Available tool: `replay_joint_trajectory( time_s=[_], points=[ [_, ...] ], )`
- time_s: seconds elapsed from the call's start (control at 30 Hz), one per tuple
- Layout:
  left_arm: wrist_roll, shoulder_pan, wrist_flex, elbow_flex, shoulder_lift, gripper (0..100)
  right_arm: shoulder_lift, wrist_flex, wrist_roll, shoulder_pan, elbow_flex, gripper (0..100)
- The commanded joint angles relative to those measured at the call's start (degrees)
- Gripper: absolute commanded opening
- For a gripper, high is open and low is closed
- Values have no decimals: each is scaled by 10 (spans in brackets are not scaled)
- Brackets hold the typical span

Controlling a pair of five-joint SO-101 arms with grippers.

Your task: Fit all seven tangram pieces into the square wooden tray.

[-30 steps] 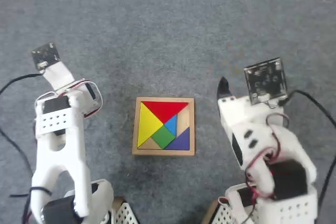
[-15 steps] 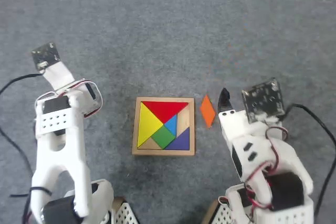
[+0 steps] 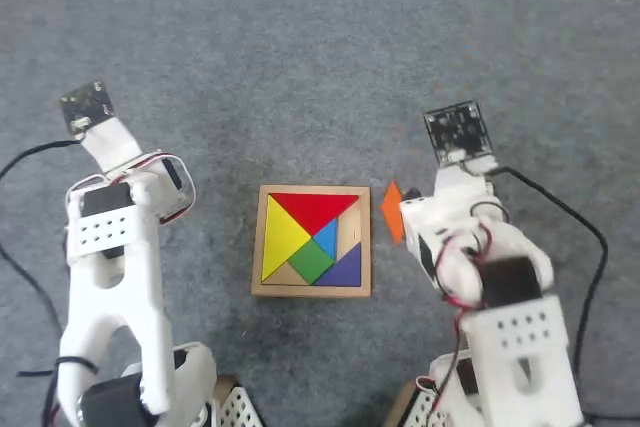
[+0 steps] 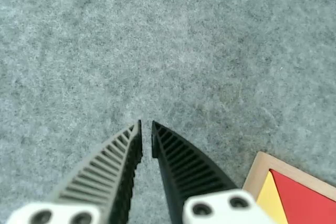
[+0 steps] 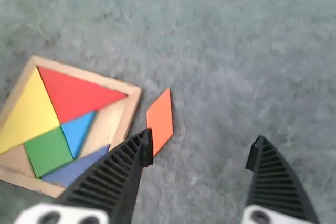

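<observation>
The square wooden tray (image 3: 312,290) lies mid-table holding red (image 3: 315,209), yellow (image 3: 281,237), blue, green and purple pieces; bare wood shows along its right side. An orange parallelogram (image 3: 391,211) lies flat on the carpet just right of the tray, partly under the right arm (image 3: 470,257). In the right wrist view my right gripper (image 5: 202,148) is open above the carpet, one fingertip close beside the orange parallelogram (image 5: 160,120) and touching nothing. My left gripper (image 4: 146,125) is shut and empty over bare carpet, with a tray (image 4: 257,172) corner nearby.
Grey carpet covers the whole table. The left arm (image 3: 110,237) stands left of the tray with a gap between them. A pale wall edge runs along the far side. Cables trail from both arms near the outer edges.
The orange parallelogram came into view beside the tray's right edge. The right arm came down and now overhangs the piece. The left arm has not moved.
</observation>
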Motion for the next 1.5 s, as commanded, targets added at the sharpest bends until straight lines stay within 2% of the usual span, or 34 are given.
replay_joint_trajectory(
  time_s=[0.0, 0.27, 0.5, 0.7, 1.0, 1.23, 1.47],
  points=[
    [-6, 1, -11, -2, -18, 32, 66, -27, 27, -3, -4, 273],
    [-6, 1, -11, -2, -18, 32, 270, -31, 99, -69, -40, 273],
    [-6, 1, -11, -2, -18, 32, 422, -31, 195, -75, -149, 273],
    [-6, 1, -11, -2, -18, 32, 540, -31, 198, -69, -246, 273],
    [-6, 1, -11, -2, -18, 32, 669, -32, 197, -66, -318, 273],
    [-6, 1, -11, -2, -18, 32, 707, -69, 197, -42, -336, 273],
    [-6, 1, -11, -2, -18, 33, 707, -52, 197, -25, -332, 273]
  ],
)
